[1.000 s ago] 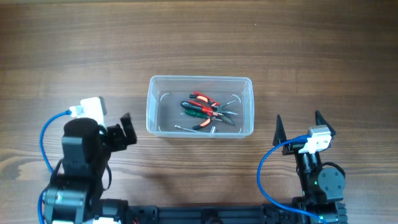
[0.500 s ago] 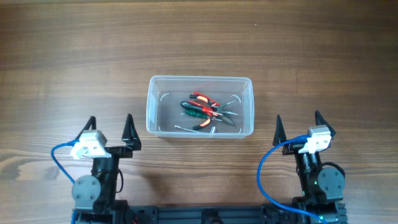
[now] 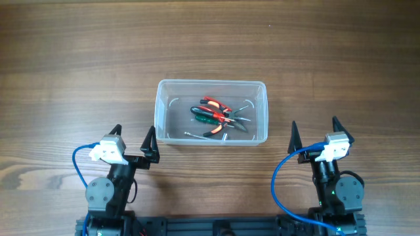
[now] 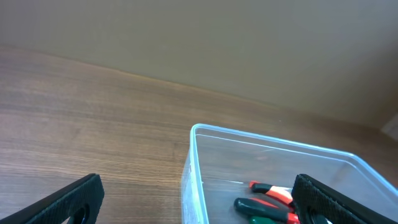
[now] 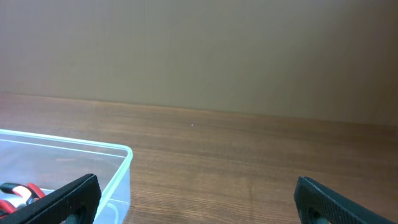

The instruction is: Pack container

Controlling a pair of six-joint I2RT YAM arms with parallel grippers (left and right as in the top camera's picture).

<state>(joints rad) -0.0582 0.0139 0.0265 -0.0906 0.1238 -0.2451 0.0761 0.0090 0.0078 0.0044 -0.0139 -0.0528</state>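
Your clear container (image 3: 172,122) sits at the middle of the table (image 3: 79,59), with red- and green-handled pliers (image 3: 216,113) lying inside. Your left end effector (image 3: 134,131) is just beside its near left corner, released and empty. Your right end effector (image 3: 314,124) is near the near right corner, also released.

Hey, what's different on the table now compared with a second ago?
The left claw tilted up from slanting down to facing the far side, then slid right toward the near left corner of the container. It is open and empty. The right claw, also open, the container and the tools in it stayed put.
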